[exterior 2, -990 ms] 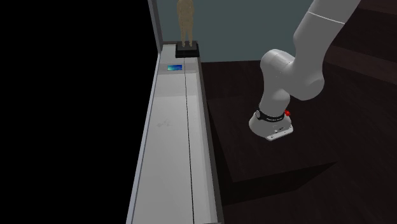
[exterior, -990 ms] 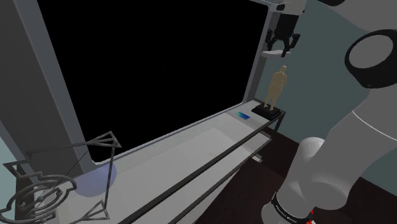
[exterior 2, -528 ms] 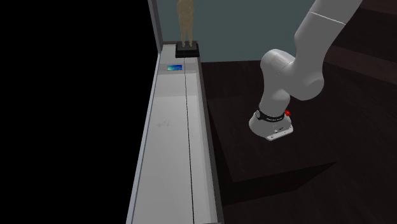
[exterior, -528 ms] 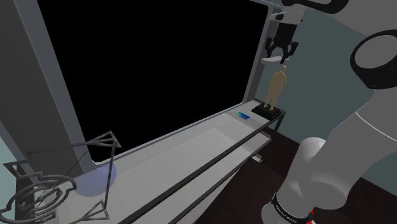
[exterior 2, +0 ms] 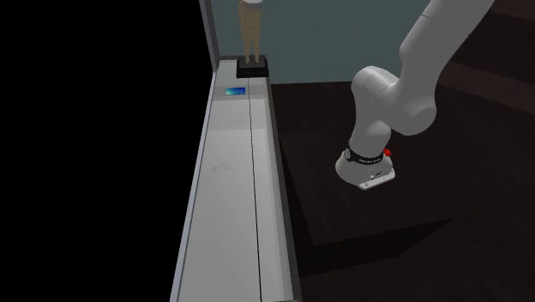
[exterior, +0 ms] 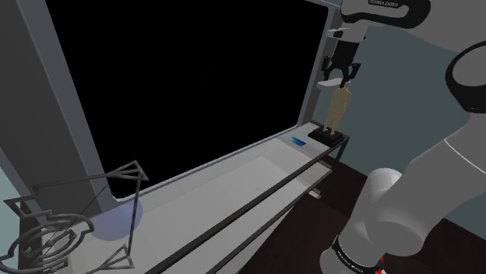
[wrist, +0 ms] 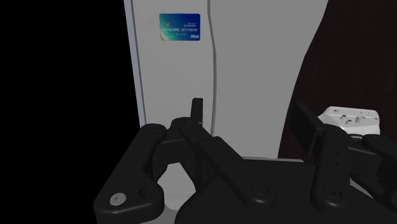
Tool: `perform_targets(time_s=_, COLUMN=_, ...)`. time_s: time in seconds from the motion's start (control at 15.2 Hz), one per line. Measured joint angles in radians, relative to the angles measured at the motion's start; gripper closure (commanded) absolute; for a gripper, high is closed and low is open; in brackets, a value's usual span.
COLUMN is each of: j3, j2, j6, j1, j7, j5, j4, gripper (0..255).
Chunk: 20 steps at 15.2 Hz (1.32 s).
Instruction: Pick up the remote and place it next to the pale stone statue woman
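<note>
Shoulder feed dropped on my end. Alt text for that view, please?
The black gripper hangs open over the head of a tan statue on a black base, at the far end of a long grey table. A flat blue card lies on the table just before the statue; a wire sculpture stands at the near end.

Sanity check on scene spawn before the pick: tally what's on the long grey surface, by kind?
Tan statue on a black base: 1
Blue card: 1
Dark wire-frame ornament: 1
Pale bluish rounded thing, cannot tell what it is: 1
Total: 4
</note>
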Motion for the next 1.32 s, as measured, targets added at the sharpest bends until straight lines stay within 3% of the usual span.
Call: perform_targets(time_s=1.32, j3=-0.006, j2=-0.081, j6=0.263, j1=-0.035, j7=0.05, j5=-0.061, j4=-0.332, gripper=255)
